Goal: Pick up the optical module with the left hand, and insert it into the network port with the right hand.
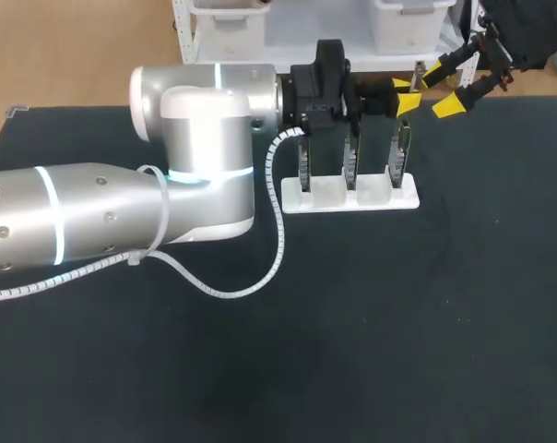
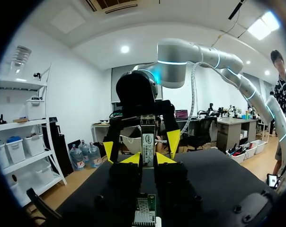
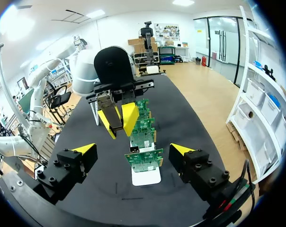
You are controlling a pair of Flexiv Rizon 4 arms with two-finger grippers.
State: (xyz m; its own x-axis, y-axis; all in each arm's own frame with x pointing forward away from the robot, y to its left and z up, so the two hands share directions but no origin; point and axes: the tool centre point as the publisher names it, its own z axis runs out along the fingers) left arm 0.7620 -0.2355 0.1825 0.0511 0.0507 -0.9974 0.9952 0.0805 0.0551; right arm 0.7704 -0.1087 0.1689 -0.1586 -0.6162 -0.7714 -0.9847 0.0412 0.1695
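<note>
Left gripper (image 2: 148, 159) clamps the optical module (image 2: 147, 140) upright above the white rack (image 1: 352, 199); right gripper (image 3: 132, 149) gapes wide facing it, apparently set for the handover

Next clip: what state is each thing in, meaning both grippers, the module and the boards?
left gripper: shut on the optical module, above the boards.
optical module: held between the left gripper's fingers, not inserted yet.
right gripper: open, empty, facing the left gripper.
circuit boards: three, standing upright in the rack.
white rack: lying flat on the black table.
</note>
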